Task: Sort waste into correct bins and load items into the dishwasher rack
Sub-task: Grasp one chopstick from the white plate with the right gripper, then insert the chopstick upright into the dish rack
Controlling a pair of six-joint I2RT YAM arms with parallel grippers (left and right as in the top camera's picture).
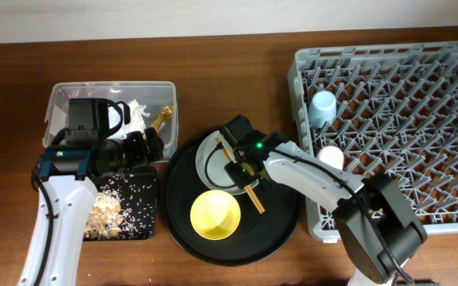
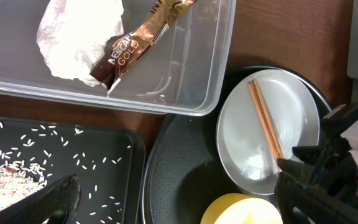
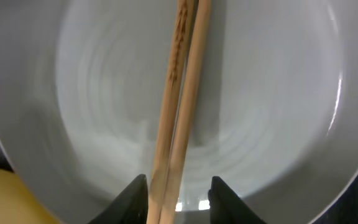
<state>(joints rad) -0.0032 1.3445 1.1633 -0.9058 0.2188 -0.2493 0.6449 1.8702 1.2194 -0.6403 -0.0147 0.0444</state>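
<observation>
Rightward, the dishwasher rack (image 1: 396, 119) waits. At centre the plate (image 3: 278, 93) carries the chopsticks (image 3: 179, 93), and the right gripper (image 3: 179, 198) straddles them, fingers narrowly parted (not yet pinching, I judge) so closing catches both. Left gripper (image 1: 149, 147) hangs spread, empty, at left.

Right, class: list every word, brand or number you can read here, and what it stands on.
"NESCAFE GOLD": small gold-brown foil wrapper, in the clear rectangular plastic box.
Other print at that wrapper's upper end: too blurred.
Dark marks on the thin wooden chopsticks: unreadable.
</observation>
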